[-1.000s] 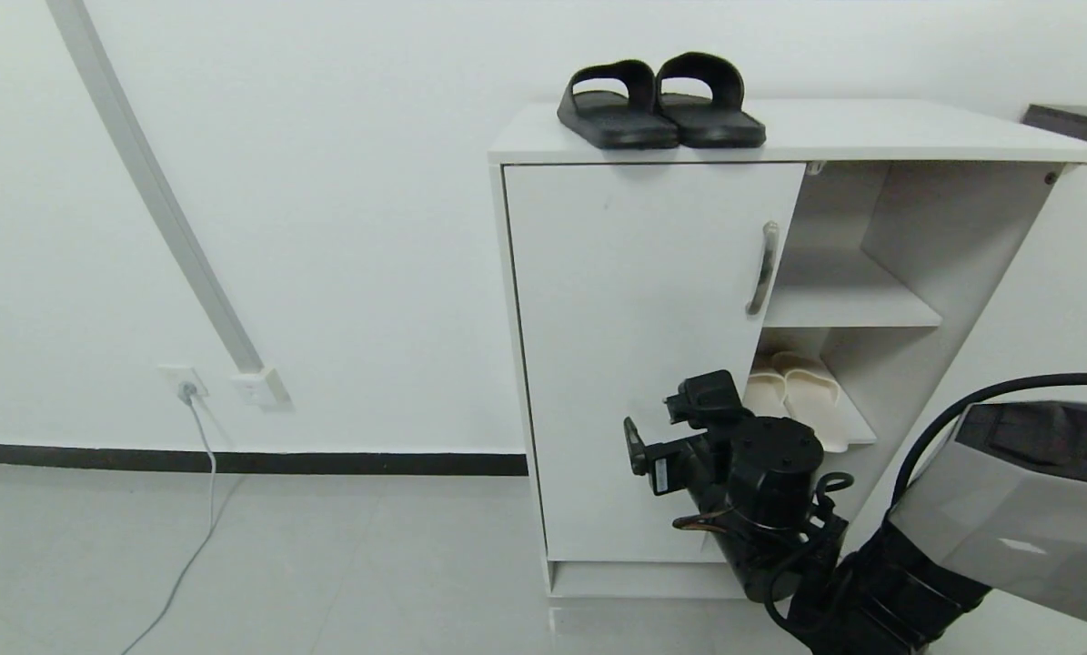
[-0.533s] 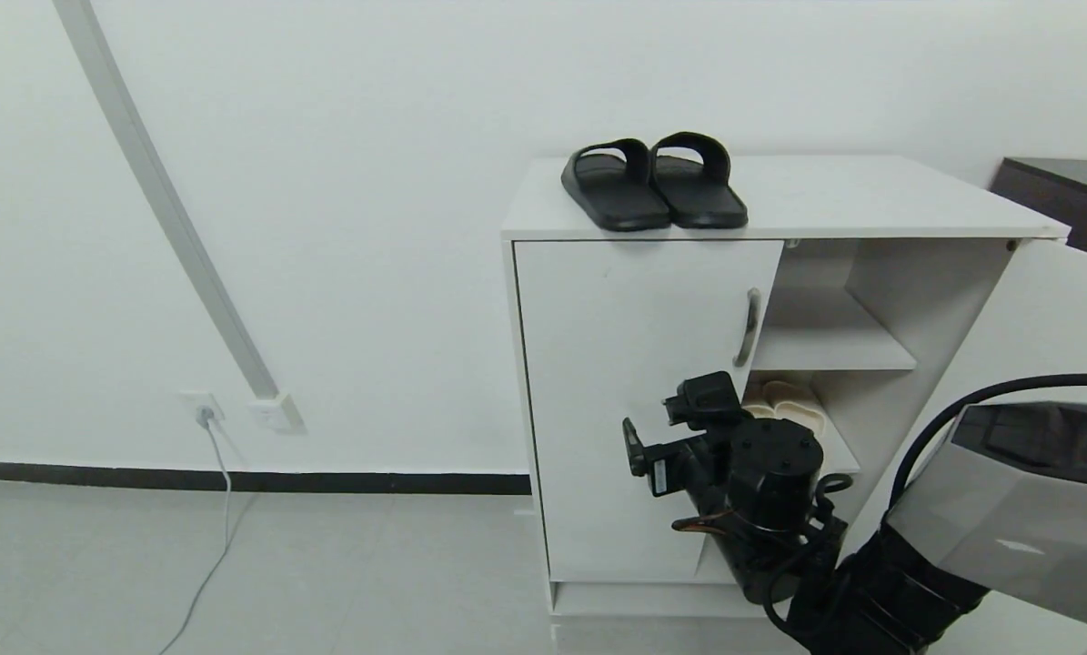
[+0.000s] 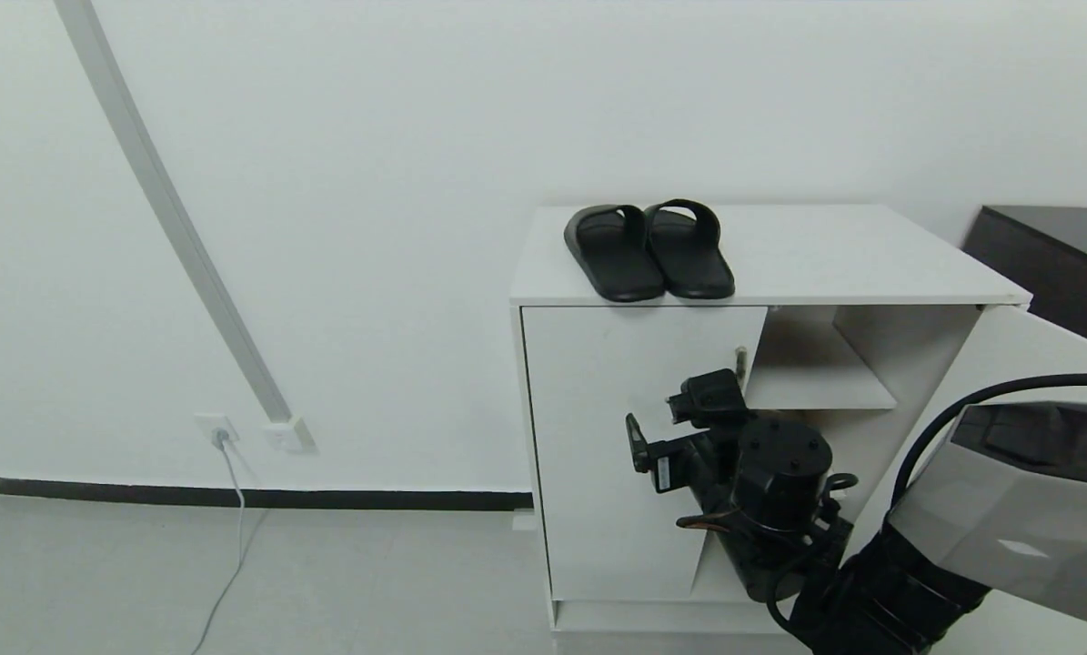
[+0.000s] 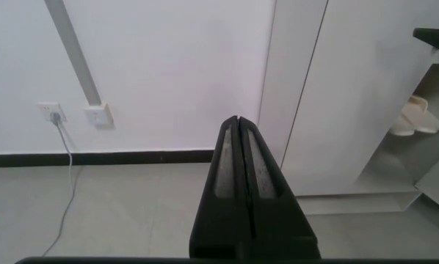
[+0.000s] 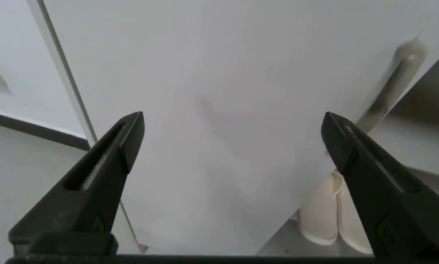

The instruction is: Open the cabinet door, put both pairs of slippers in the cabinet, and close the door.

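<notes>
— White wall [image 3: 370, 182] behind, pale floor below. Against it, cabinet [image 3: 870, 264] with right door [image 3: 1034, 355] swung open and left door [image 3: 625, 437] shut. Which step, then?

— Looks like the second pair. Cream slippers [image 4: 414, 117] already inside, on the lower shelf behind the open side. Black slippers [image 3: 649, 250] not yet stowed: side by side on top of the cabinet, heels right at the front edge, above the shut door.

— And the grippers?

— Right gripper [image 5: 232, 121] spread wide, holding nothing, low down and facing the shut door, handle [image 5: 396, 73] off to one side. Left gripper [image 4: 238, 147] pressed fully closed, nothing between the fingers, off to the left of the cabinet, pointing toward wall and floor.

— So what next?

— Probably raise the right arm well above its present height, up to the cabinet top. Come at the black pair from the front with fingers apart, then pinch the two inner edges together so as to lift both at once. Afterwards carry down and across into the open side, upper shelf [image 3: 816, 377] a likely spot. Only then swing the right door to.

— Anything to mind?

— Heels at the edge: easy to nudge a slipper off while reaching.
</notes>
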{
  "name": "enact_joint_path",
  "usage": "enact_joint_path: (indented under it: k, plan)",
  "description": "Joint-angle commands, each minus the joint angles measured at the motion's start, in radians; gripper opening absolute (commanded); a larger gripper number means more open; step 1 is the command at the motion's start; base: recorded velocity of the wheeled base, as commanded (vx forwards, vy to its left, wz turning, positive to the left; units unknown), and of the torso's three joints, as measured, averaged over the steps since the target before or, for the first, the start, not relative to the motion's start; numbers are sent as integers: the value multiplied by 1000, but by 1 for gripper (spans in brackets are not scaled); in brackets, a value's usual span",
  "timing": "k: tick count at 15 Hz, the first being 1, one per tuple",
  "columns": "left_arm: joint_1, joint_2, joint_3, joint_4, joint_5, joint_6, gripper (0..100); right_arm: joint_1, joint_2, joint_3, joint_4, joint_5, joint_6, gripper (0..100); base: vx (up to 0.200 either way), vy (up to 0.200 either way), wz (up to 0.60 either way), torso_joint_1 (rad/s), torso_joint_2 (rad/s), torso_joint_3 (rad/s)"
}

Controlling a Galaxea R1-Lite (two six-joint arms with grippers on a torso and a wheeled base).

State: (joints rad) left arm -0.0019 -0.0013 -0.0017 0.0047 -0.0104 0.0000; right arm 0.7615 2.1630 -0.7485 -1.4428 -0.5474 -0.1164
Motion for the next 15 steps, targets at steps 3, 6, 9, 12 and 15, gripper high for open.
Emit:
enact_joint_path:
  k: [3, 6, 9, 12, 15]
  plan:
    - [0, 1, 0, 0, 0, 0, 0, 1, 0, 0, -1, 0, 0, 100, 0, 0, 0, 206, -515, -310]
    - [0, 1, 0, 0, 0, 0, 0, 2, -2, 9, -1, 1, -2, 100, 0, 0, 0, 225, -536, -313]
    - [0, 1, 0, 0, 0, 2, 0, 4, -11, 18, -10, 1, -9, 100, 0, 0, 0, 253, -564, -323]
    - [0, 1, 0, 0, 0, 2, 0, 2, -18, 37, -56, 24, -62, 100, 0, 0, 400, 263, -593, -331]
    - [0, 1, 0, 0, 0, 5, 0, -1, -25, 46, -123, 54, -128, 100, 0, 0, 0, 157, -372, -185]
